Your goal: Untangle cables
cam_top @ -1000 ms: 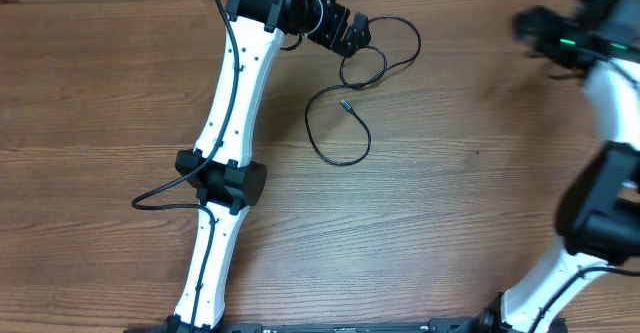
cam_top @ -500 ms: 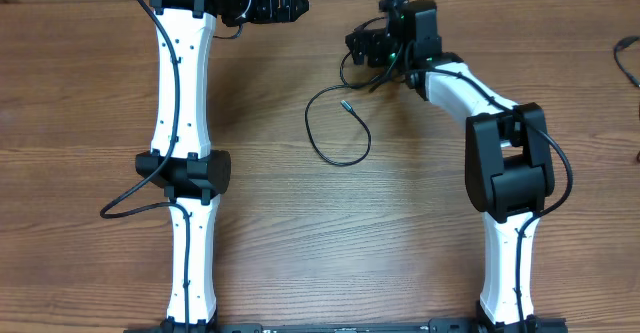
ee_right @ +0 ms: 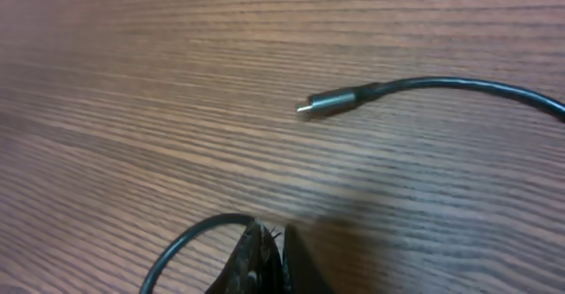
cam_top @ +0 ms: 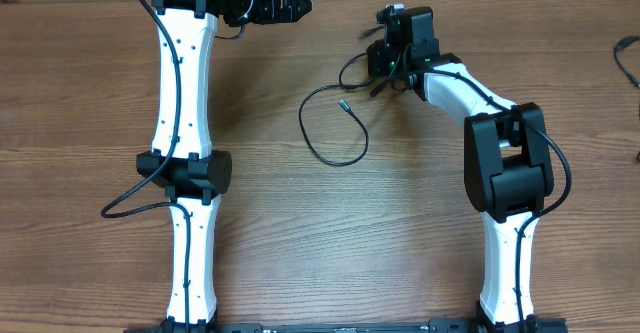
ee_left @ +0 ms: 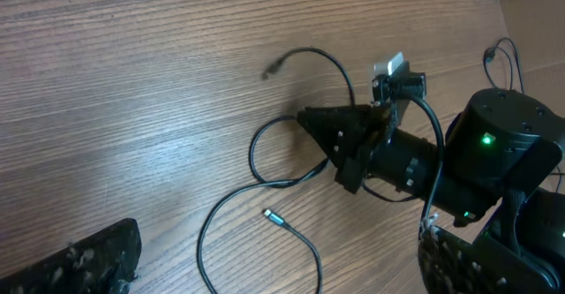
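Slack from the cables [cam_top: 301, 125] lies closest to the arm bases, a loose open loop flat on the wooden table [cam_top: 420, 233] between the two arms. One silver plug tip [cam_top: 345, 104] ends that loop, bare on the wood. Just past it, the right gripper [ee_left: 305, 116] comes in from the right with its fingers pressed together. They pinch a thin black strand of the cables, which curves out to the left of the tips in the right wrist view. A second plug tip [ee_right: 331, 102] rests on the table a little beyond those fingertips, touching nothing else. Farthest off, by the table's back edge and well apart from the cables, the left gripper [cam_top: 298, 0] hangs with its jaws spread wide and nothing between them.
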